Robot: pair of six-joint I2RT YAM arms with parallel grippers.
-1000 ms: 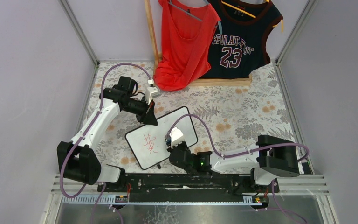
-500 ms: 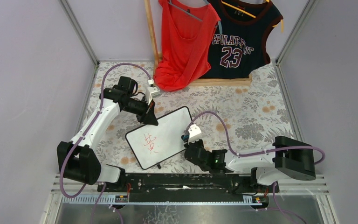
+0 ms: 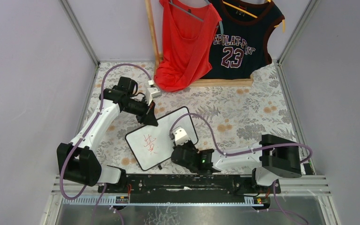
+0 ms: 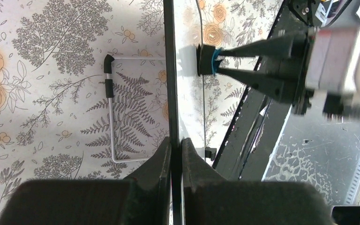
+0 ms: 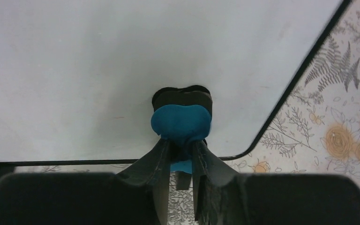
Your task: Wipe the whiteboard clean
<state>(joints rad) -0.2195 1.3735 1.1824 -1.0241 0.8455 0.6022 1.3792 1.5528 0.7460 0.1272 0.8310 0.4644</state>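
Pinching whiteboard [image 3: 165,125] edge with left gripper [image 4: 176,141], we had right gripper [image 5: 180,149] clamped on blue eraser [image 5: 181,120], pressed on board near red writing [image 3: 150,143]

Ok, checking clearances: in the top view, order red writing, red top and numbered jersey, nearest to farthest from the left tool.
1. Red writing, on the whiteboard the left tool grips.
2. Red top, hanging behind.
3. Numbered jersey, back right.

Whiteboard [image 3: 165,130] white, black frame, red writing [image 3: 149,143]; eraser [image 5: 180,118] blue; tablecloth [image 3: 243,108] floral.
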